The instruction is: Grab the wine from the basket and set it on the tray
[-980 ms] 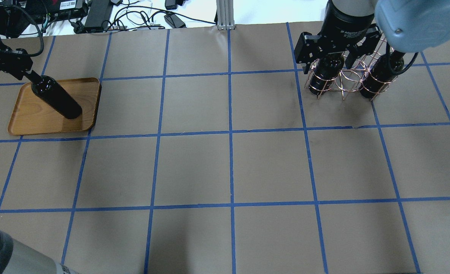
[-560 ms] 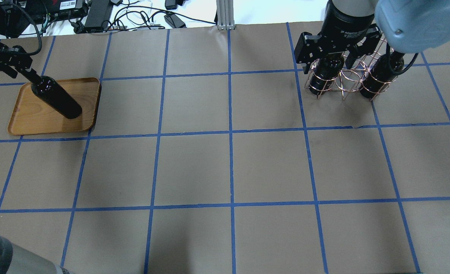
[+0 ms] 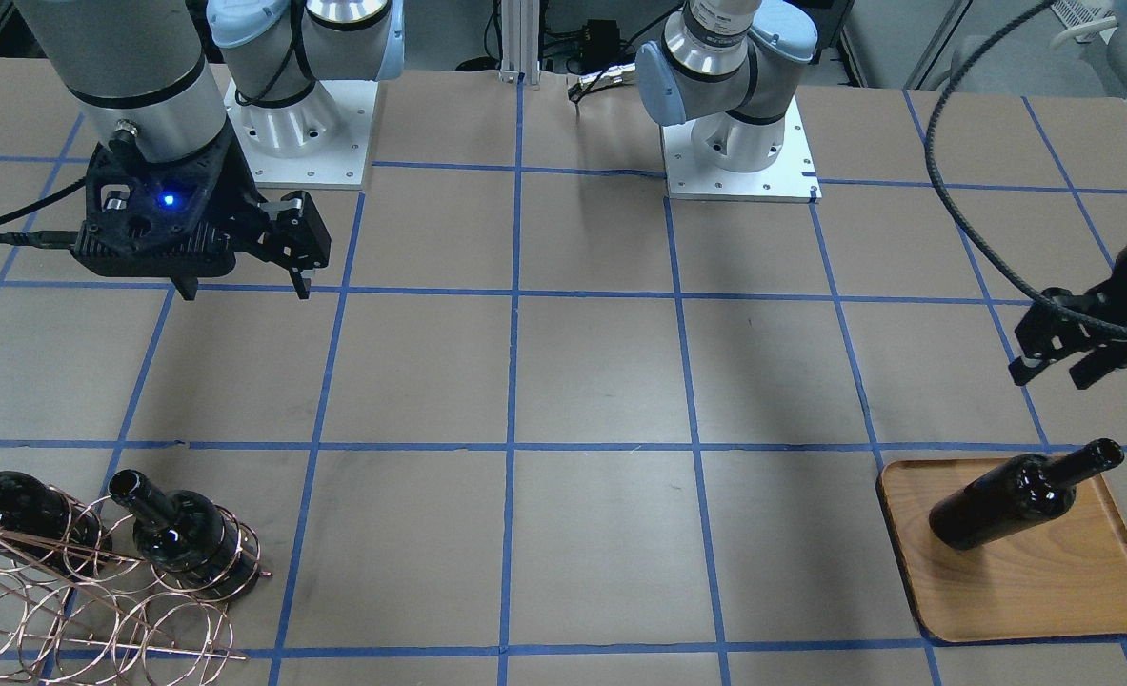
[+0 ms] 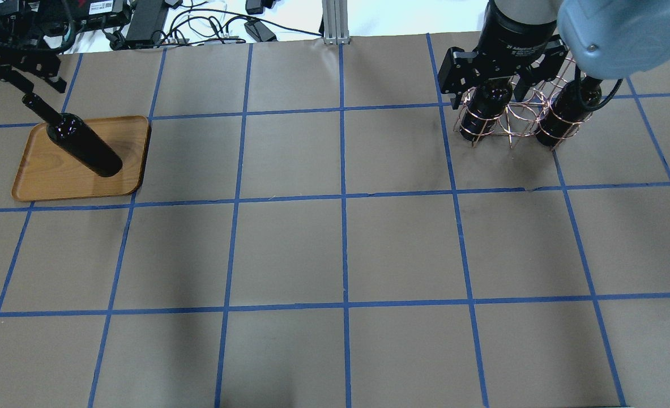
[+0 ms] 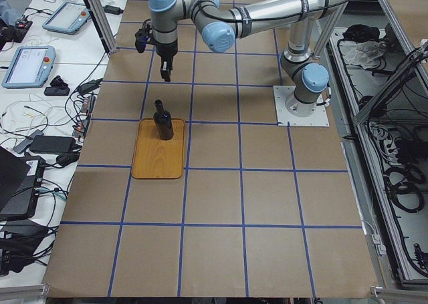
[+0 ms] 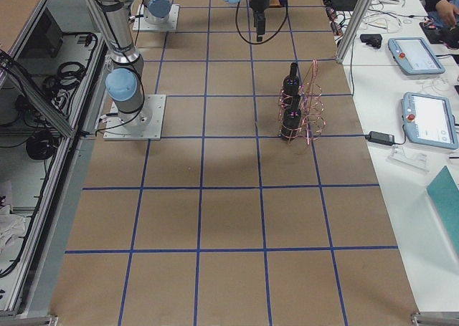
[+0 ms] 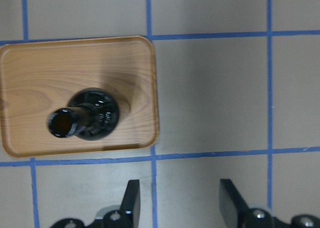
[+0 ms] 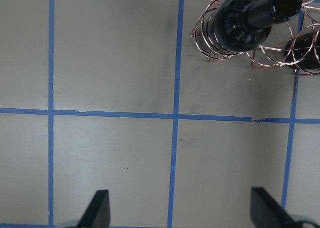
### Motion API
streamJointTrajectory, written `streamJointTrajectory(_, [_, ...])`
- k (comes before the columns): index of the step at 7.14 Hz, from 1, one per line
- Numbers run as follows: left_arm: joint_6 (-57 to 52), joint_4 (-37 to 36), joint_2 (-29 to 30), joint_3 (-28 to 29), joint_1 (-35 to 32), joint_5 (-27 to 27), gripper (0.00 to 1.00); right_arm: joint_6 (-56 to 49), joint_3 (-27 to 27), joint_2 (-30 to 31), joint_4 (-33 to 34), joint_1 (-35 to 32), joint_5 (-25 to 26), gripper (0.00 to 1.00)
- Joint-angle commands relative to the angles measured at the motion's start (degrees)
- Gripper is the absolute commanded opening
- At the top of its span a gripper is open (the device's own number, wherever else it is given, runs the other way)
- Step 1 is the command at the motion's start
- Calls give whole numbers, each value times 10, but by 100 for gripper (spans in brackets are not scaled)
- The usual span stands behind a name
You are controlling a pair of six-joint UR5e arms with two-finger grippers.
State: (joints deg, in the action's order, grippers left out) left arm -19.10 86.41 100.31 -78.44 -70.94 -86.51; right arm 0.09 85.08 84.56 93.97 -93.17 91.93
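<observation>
Lifted off the neck, the left gripper [image 4: 40,84] now hangs at the upper left of the overhead view, jaws apart, just above the bottle [image 4: 82,144] standing free on the tray [image 4: 46,181]. Front view, lower right: the same bottle upright, clear of the gripper. Left wrist view looks down its mouth, jaws spread and empty. Right wrist view: the right gripper [image 8: 182,210] is wide open above two other bottles [image 8: 240,20] in the basket [image 8: 199,35]. One delivered, I judge; two remain
</observation>
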Motion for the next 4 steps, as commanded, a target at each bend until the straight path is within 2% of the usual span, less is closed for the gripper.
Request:
streamJointTrajectory(1, [188, 6, -38, -32, -132, -18, 62, 0, 0, 0, 0, 0, 0, 100])
streamJointTrajectory(2, [220, 0, -53, -51, -172, -18, 62, 0, 0, 0, 0, 0, 0, 100])
streamJointTrajectory(4, [214, 8, -85, -61, -201, -15, 62, 0, 0, 0, 1, 0, 0, 100])
